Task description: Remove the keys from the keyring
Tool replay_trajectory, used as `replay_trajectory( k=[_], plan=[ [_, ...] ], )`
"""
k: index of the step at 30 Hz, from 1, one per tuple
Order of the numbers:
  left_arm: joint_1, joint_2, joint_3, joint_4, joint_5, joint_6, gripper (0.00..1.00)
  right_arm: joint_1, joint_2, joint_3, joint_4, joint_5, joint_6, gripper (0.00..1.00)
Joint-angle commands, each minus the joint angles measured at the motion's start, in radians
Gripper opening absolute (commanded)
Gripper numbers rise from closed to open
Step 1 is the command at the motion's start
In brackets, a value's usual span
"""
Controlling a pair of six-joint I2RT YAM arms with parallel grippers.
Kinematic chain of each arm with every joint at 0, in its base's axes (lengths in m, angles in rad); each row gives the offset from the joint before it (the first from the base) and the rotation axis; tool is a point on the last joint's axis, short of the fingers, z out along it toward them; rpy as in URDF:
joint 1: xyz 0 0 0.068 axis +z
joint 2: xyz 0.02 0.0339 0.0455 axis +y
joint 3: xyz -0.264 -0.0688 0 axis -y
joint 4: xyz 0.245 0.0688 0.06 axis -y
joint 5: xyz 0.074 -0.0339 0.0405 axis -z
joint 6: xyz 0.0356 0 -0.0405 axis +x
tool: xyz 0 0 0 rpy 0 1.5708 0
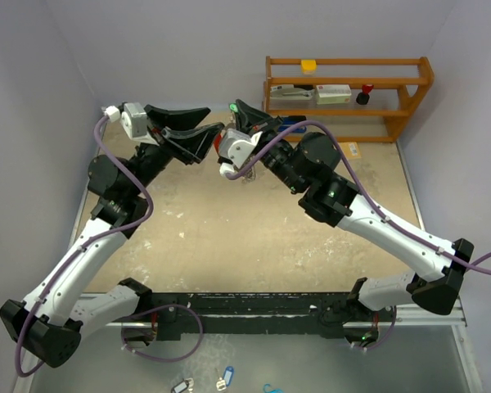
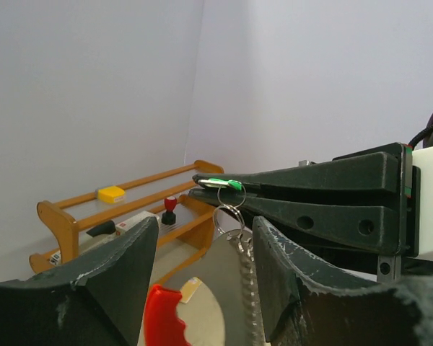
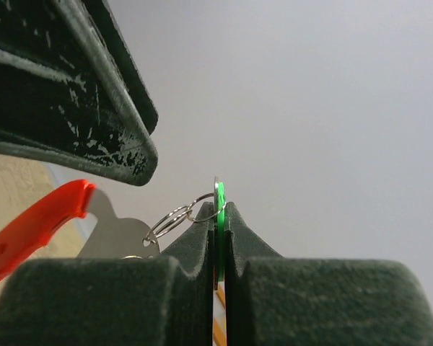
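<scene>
Right wrist view: right gripper (image 3: 218,210) is clamped tight with no gap between the fingers. It pinches the keys (image 3: 221,196) edge-on by the green tag, at the very tips. A small split ring (image 3: 175,218) hangs off the tag to the left and joins a silver plate (image 3: 121,235). The red crescent of the keyring (image 3: 36,225) runs down-left from there.

Left wrist view: left gripper (image 2: 206,234) has its jaws standing apart. The red crescent sits against the inner face of one finger, and the chain (image 2: 247,288) hangs close to the other. Can't tell whether the pads actually bear on the keyring (the frame's bottom edge cuts it off). Just past the left tips, the right gripper comes in horizontally with the green tag at its tip.

Top external: both grippers meet tip to tip, raised over the far part of the table (image 1: 229,237), with red showing between them. Behind them stands a wooden rack (image 1: 393,82), with a yellow block (image 1: 309,65) on its top shelf and a red-topped stamp (image 1: 365,94) one shelf down.
</scene>
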State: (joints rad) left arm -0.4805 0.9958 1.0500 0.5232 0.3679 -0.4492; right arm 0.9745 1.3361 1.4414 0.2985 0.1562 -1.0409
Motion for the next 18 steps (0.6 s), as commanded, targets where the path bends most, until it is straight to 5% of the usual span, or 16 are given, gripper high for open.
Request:
replay_trajectory(
  k=[1,18],
  plan=[
    [-0.004,0.015,-0.024,0.08,0.009,-0.049,0.53,0.001,-0.011,0.006,0.097,0.03,-0.021,0.0],
    [-0.004,0.066,-0.071,0.287,0.04,-0.094,0.56,0.003,-0.002,0.0,0.097,0.032,-0.024,0.0]
  ],
)
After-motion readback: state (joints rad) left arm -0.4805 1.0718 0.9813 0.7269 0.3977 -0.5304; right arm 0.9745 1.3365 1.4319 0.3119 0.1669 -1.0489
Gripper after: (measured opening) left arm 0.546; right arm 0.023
